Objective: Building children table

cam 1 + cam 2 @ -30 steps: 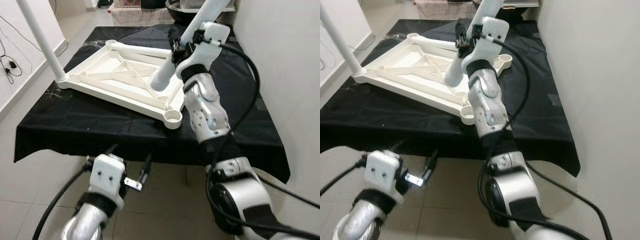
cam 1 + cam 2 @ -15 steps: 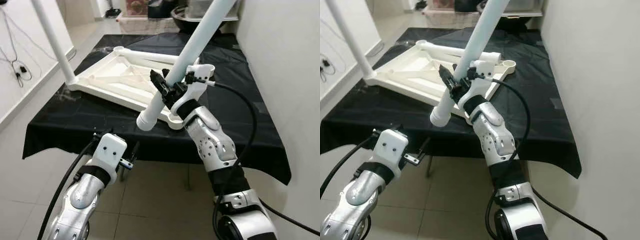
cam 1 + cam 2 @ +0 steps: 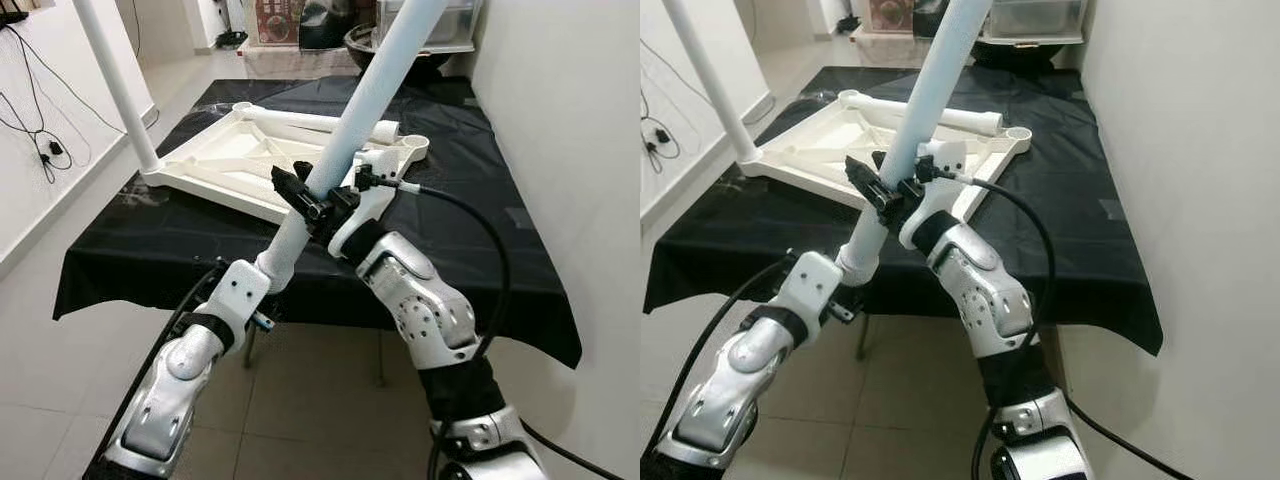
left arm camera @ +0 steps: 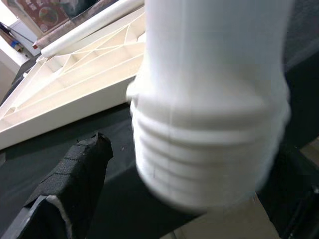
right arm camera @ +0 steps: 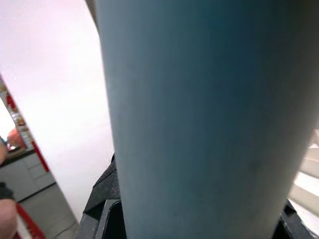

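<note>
My right gripper (image 3: 318,203) is shut on a long white table leg (image 3: 372,92), holding it slanted above the table's front edge. The leg's threaded lower end (image 4: 209,149) hangs just off that edge. My left gripper (image 3: 262,312) is at this end and stands open, one black finger (image 4: 75,174) on each side of the thread with a gap showing. The white tabletop (image 3: 240,165) lies upside down on the black-covered table (image 3: 480,240). One leg (image 3: 120,90) stands upright in its left corner, and another leg (image 3: 310,122) lies along its far edge.
An empty round socket (image 3: 415,145) shows at the tabletop's far right corner. A white wall (image 3: 570,120) runs close along the table's right side. Tiled floor (image 3: 320,400) lies in front, and boxes and a dark bowl stand beyond the table.
The right gripper has carried the leg back from the tabletop toward the table's front edge. The left arm has moved in until its fingers flank the leg's threaded end.
</note>
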`<state>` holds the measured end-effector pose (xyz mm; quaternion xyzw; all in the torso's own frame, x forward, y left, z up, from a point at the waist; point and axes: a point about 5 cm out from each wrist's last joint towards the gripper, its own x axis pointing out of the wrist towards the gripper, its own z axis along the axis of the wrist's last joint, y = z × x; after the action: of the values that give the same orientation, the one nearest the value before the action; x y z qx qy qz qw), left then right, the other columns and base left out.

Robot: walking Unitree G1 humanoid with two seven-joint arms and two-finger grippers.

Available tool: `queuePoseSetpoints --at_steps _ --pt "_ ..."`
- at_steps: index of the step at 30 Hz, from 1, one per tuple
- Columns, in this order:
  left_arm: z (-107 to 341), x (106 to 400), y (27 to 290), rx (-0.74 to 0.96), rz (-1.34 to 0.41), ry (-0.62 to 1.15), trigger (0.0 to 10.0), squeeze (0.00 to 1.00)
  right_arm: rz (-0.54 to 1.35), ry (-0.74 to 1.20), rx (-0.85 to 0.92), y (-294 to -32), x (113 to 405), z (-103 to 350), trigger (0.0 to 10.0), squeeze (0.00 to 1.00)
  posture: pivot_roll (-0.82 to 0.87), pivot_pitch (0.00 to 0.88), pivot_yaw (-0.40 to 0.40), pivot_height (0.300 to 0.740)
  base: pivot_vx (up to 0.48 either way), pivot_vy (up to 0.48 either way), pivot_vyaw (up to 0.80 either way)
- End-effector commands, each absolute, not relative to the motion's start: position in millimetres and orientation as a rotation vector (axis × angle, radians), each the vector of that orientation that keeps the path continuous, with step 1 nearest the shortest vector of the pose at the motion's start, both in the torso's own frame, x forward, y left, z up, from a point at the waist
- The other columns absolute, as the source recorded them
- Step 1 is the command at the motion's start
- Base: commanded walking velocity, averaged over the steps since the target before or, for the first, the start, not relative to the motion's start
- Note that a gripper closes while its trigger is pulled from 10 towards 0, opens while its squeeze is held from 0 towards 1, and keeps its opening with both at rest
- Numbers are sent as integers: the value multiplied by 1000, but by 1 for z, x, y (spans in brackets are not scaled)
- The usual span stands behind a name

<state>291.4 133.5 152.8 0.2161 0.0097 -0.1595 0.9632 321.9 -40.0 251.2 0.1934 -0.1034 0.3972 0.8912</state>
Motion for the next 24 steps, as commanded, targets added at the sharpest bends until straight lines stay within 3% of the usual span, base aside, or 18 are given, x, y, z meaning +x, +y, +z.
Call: queuePoseSetpoints --at_steps 1,14,24 --pt "152 294 137 439 -311 19 10000 0 859 -190 406 -35 317 248 10000 0 1 55 32 740 0 0 0" --pt "149 300 108 389 -428 -7 10000 0 873 -150 422 -33 310 244 10000 0 -3 60 33 740 0 0 0" --pt "147 301 103 368 -431 -8 10000 0 866 -146 423 -33 309 244 10000 0 -6 70 37 740 0 0 0"
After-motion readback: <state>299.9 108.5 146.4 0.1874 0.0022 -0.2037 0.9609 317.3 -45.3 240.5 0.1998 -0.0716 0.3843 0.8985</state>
